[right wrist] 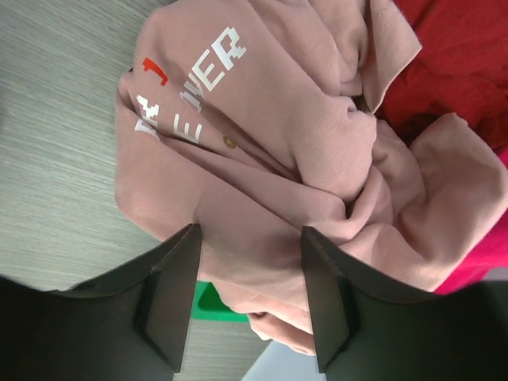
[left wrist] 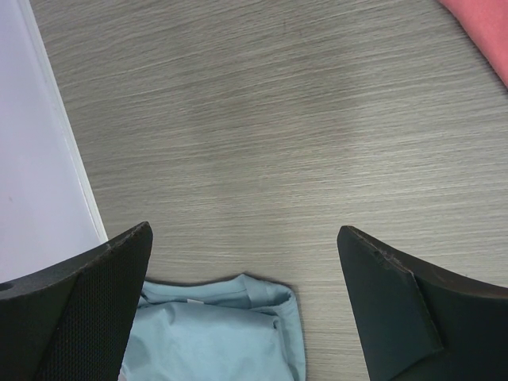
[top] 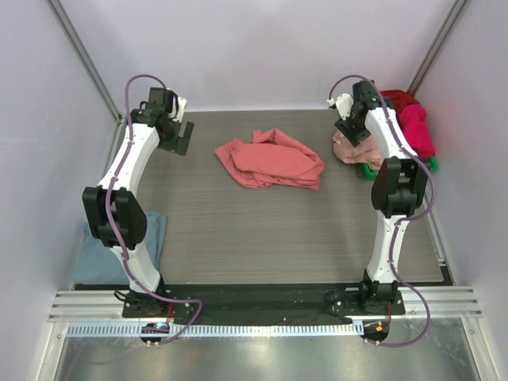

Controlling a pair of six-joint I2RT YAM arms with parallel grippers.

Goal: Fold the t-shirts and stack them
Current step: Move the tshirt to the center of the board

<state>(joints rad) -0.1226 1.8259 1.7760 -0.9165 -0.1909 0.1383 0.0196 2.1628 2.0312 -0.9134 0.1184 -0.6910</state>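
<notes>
A salmon-red t-shirt lies crumpled at the middle back of the table; its edge shows in the left wrist view. A grey-blue t-shirt lies folded at the near left, also in the left wrist view. A light pink t-shirt with white and orange print hangs over the green bin, with crimson t-shirts behind it. My left gripper is open and empty above the back left of the table. My right gripper is open just above the pink t-shirt, its fingers apart over the cloth.
The green bin stands at the back right against the wall. White walls close in the table on the left, right and back. A metal rail runs along the near edge by the arm bases.
</notes>
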